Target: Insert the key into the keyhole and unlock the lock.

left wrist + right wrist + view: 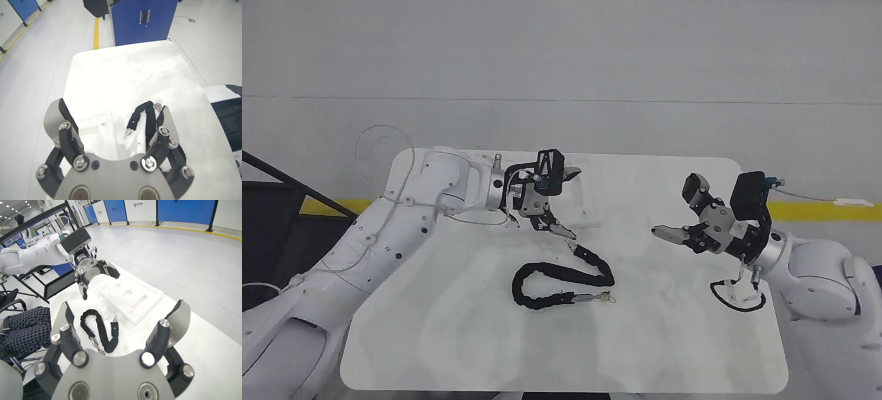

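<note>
Claws: left claw (113, 106), right claw (122, 304) both released.
Risk: key (158, 106) beyond left claw lies flat; we might skid it.

Pale grey floor (47, 56) w/ yellow line (96, 32). Blue cabinet (143, 20) just past white table (113, 72). Blue partition panels (185, 209) at far side. Black office chair (11, 302) nr black metal frame (37, 219).

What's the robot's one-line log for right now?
left gripper open | right gripper open | chain lock on table, unheld | key by its end
</note>
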Controlling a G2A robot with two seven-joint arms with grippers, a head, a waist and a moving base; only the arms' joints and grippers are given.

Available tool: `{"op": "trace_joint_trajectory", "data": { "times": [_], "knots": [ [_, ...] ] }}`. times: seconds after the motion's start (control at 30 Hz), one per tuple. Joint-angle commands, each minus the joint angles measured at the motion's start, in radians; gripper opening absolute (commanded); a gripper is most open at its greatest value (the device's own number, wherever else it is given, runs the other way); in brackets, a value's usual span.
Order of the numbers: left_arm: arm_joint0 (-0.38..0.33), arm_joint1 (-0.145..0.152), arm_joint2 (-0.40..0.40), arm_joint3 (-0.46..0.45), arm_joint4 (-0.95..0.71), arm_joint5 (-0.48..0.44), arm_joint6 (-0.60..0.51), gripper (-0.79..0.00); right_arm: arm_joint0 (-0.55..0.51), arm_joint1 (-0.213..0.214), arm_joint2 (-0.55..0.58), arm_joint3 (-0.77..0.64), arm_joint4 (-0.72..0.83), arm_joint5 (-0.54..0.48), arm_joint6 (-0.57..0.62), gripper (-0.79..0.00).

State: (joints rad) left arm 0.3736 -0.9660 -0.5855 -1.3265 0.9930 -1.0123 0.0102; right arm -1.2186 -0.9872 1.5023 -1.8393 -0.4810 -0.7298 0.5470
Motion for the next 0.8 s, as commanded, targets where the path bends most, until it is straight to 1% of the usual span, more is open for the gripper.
{"op": "trace_joint_trajectory", "data": {
  "times": [0.0, 0.23, 0.33, 0.4, 0.47, 0.57, 0.7, 0.77],
  "knots": [
    [-0.037, 0.014, 0.001, 0.009, -0.018, 0.0, 0.023, 0.0, 0.053, -0.002, -0.024, 0.048, 0.002, -0.032, -0.005, 0.0],
    [-0.166, 0.061, 0.021, 0.079, -0.093, 0.0, 0.088, 0.0, 0.274, -0.006, -0.11, 0.223, 0.006, -0.167, 0.027, 0.0],
    [-0.213, 0.074, 0.049, 0.098, -0.127, 0.0, 0.116, 0.0, 0.357, -0.006, -0.137, 0.288, 0.001, -0.221, 0.044, 0.0],
    [-0.244, 0.08, 0.074, 0.116, -0.151, 0.0, 0.134, 0.0, 0.405, -0.008, -0.15, 0.33, -0.001, -0.25, 0.034, 0.0],
    [-0.275, 0.084, 0.102, 0.134, -0.181, 0.0, 0.158, 0.0, 0.447, -0.009, -0.159, 0.365, -0.041, -0.28, 0.024, 0.0],
    [-0.318, 0.09, 0.147, 0.162, -0.215, 0.0, 0.179, 0.0, 0.491, -0.011, -0.183, 0.391, -0.088, -0.282, -0.013, 0.0],
    [-0.366, 0.095, 0.215, 0.201, -0.293, 0.0, 0.158, 0.0, 0.536, -0.011, -0.219, 0.417, -0.146, -0.282, -0.069, 0.0],
    [-0.389, 0.097, 0.246, 0.215, -0.325, 0.0, 0.13, 0.0, 0.553, -0.011, -0.236, 0.431, -0.159, -0.282, -0.113, 0.0]
  ]
}}
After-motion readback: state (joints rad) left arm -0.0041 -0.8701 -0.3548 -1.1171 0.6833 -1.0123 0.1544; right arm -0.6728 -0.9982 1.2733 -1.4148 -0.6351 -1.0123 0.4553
